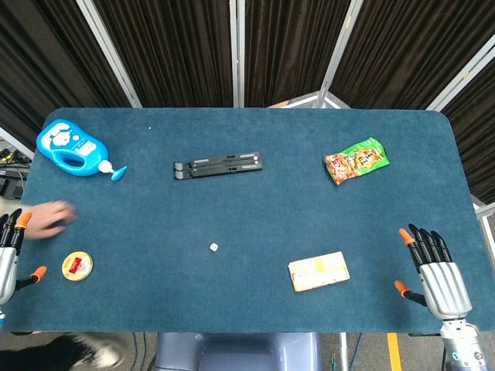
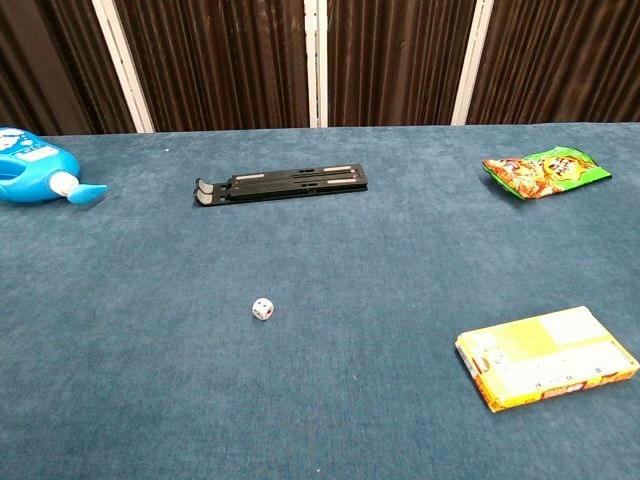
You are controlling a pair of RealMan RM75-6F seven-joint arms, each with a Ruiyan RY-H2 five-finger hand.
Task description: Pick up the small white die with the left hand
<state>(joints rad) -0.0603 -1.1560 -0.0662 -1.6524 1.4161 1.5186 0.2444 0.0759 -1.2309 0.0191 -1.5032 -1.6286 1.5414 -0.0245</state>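
The small white die (image 1: 213, 247) lies alone on the blue table (image 1: 247, 178), a little front of centre; the chest view shows the die (image 2: 263, 309) with dark and red pips. My left hand (image 1: 9, 251) is at the table's front left edge, fingers apart and holding nothing, far to the left of the die. My right hand (image 1: 435, 272) hovers at the front right corner, fingers spread and empty. Neither hand shows in the chest view.
A blue bottle (image 1: 71, 148) lies at the back left. A black folding stand (image 1: 218, 166) sits behind the die. A green snack bag (image 1: 356, 160) is at the back right, a yellow box (image 1: 318, 271) front right, a round tin (image 1: 77, 266) front left. A blurred person's hand (image 1: 52, 219) is near the left edge.
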